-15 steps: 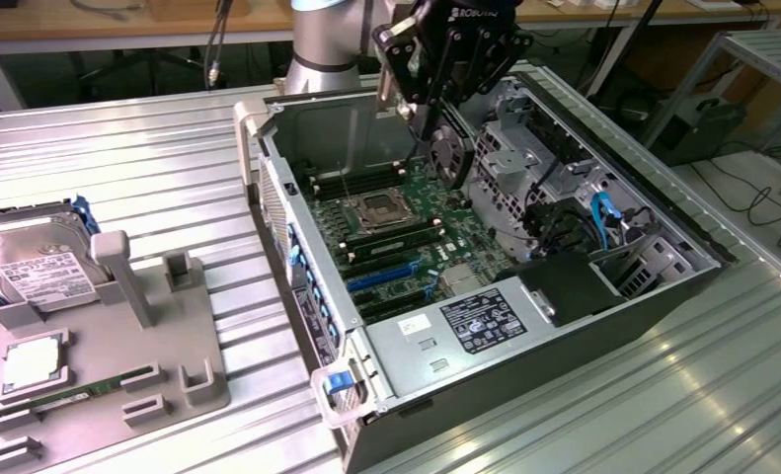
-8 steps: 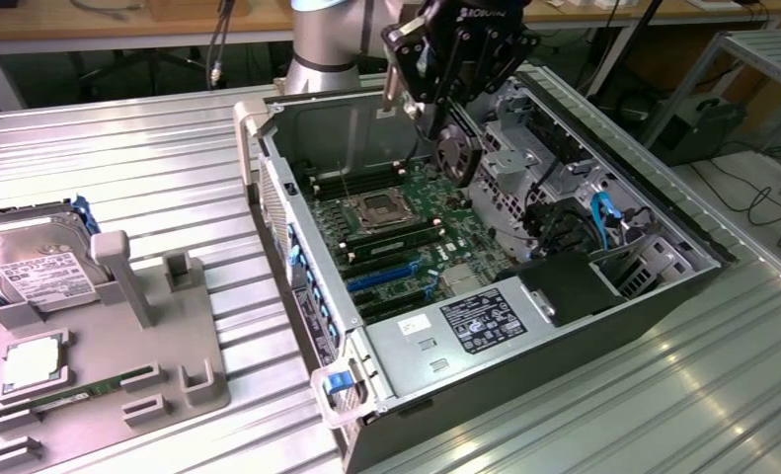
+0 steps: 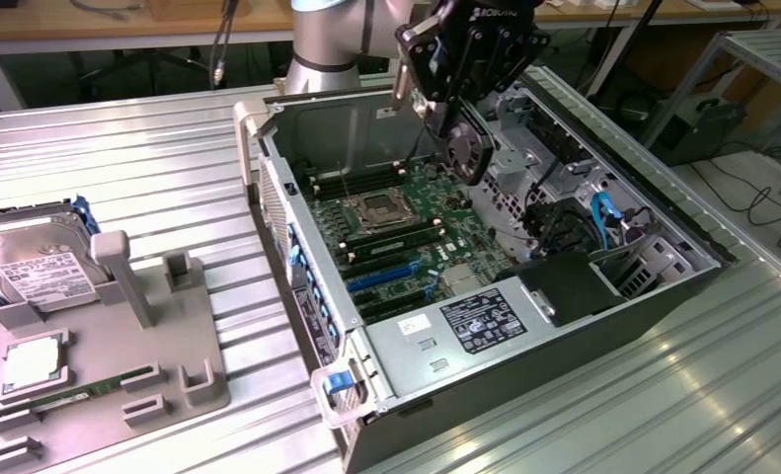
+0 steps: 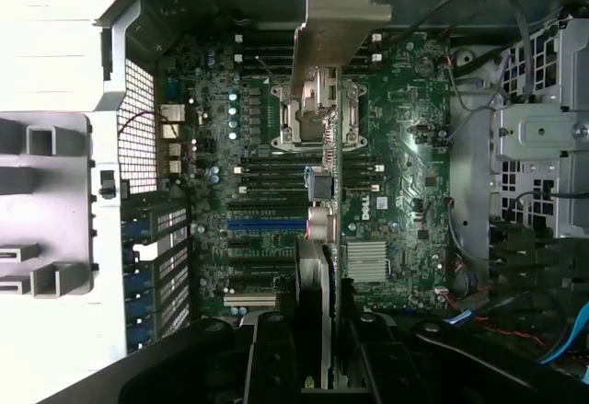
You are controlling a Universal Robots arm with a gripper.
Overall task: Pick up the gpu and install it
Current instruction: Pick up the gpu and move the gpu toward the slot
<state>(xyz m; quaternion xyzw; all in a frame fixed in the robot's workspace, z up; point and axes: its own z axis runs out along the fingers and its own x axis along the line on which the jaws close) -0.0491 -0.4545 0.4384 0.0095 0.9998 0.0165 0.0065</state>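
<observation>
My gripper (image 3: 467,91) is shut on the gpu (image 3: 468,148), a dark card with a round fan face that hangs edge-down over the open computer case (image 3: 304,326). In the wrist view the gpu (image 4: 324,192) appears edge-on between the black fingers (image 4: 273,353), and its silver bracket (image 4: 336,17) points away from the camera. The card hovers above the green motherboard (image 3: 397,232), over the processor socket (image 4: 308,114), clear of the board. The blue expansion slots (image 3: 383,278) (image 4: 267,225) lie beside the held card.
A grey holder tray (image 3: 114,346) at the exterior view's left carries a silver hard drive (image 3: 35,272) and a green memory stick (image 3: 81,392). The case's walls, its drive cage (image 3: 634,262) and blue cables (image 3: 603,222) ring the motherboard.
</observation>
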